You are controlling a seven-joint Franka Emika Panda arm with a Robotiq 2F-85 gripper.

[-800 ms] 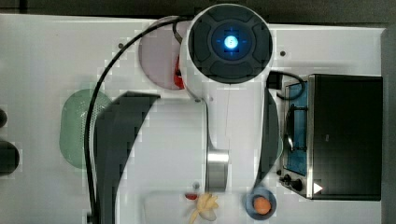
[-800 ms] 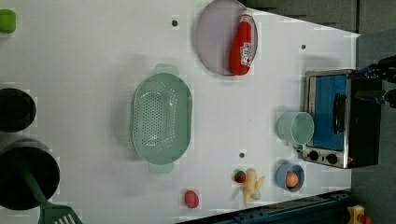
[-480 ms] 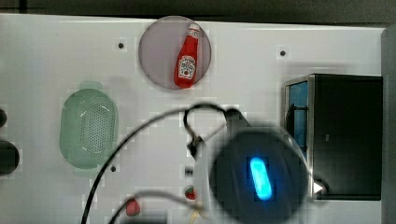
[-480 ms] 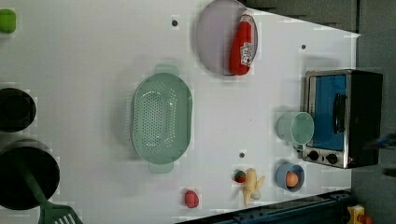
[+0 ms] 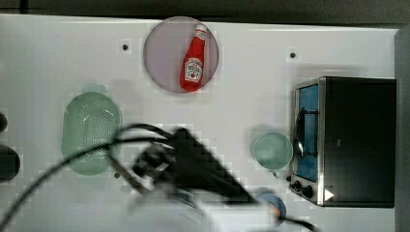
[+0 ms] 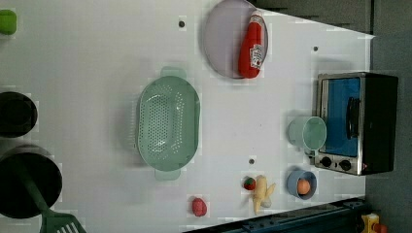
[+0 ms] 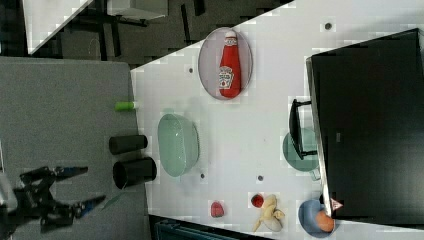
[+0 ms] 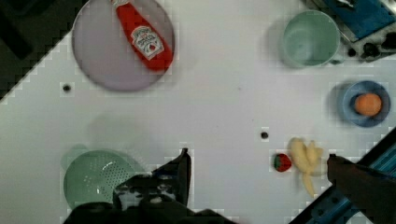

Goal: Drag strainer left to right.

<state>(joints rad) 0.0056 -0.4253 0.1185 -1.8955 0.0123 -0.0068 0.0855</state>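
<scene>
One strainer [image 6: 168, 122] sat untouched on the white table [image 6: 97, 53], toward the left view's left of centre, well apart from the toaster oven [image 6: 357, 121] at the left view's right. The gripper [image 8: 256, 161] had its fingers [image 8: 183, 169] spread wide apart with nothing between them, high above the table and not yet down at the strainer's rim. Risks noted, as judgement: the strainer was light, thin-walled plastic, so a push placed high on its wall could tip it or let it skid and spin instead of travelling straight. Along the drag path to the left view's right lay the green cup [image 6: 307, 133], just beside the oven door, and a long drag could knock it. The greyish-purple plate [image 6: 224, 39] carrying the ketchup bottle [image 6: 251, 44] lay just beside the strainer's far end; a wide approach could clip it. The strawberry [image 6: 249, 183] and banana [image 6: 262, 193] lay near the table's edge, likely clear.
</scene>
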